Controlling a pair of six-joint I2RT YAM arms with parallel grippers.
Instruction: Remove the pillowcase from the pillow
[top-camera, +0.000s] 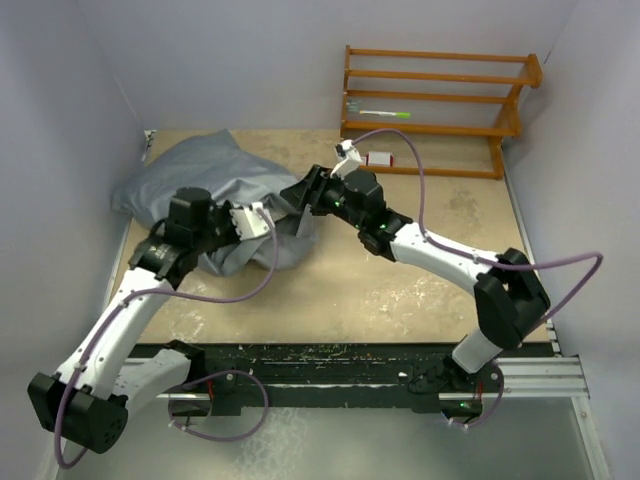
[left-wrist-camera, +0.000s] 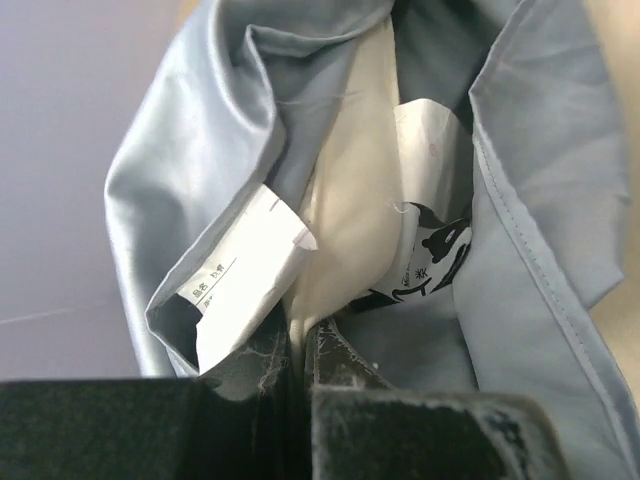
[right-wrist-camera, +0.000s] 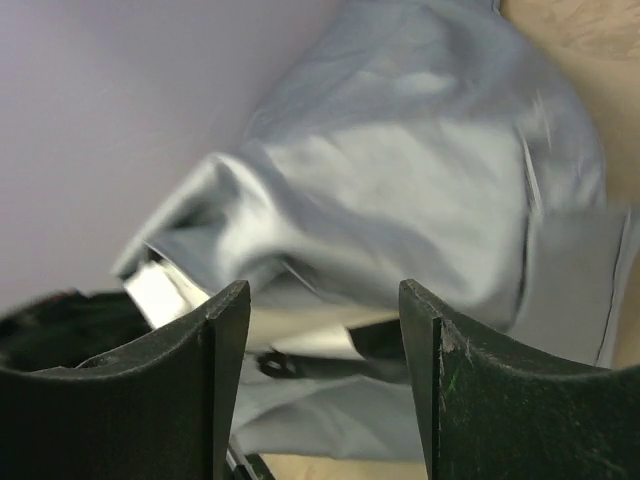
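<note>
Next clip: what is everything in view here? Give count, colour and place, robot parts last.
pillowcase: one, blue-grey, bunched at the table's far left
pillow: one, cream, showing inside the pillowcase's open mouth
label: one, white with small print, at that mouth
rack: one, orange-brown wood, far right by the wall
stick: one, white with green tip, on a rack shelf
small item: one, white and red, at the rack's foot; too small to identify
table: one, tan, scuffed
cables: two, purple, along the arms
left gripper: black, closed on the pillow's cream fabric
right gripper: black, open, facing the pillowcase
</note>
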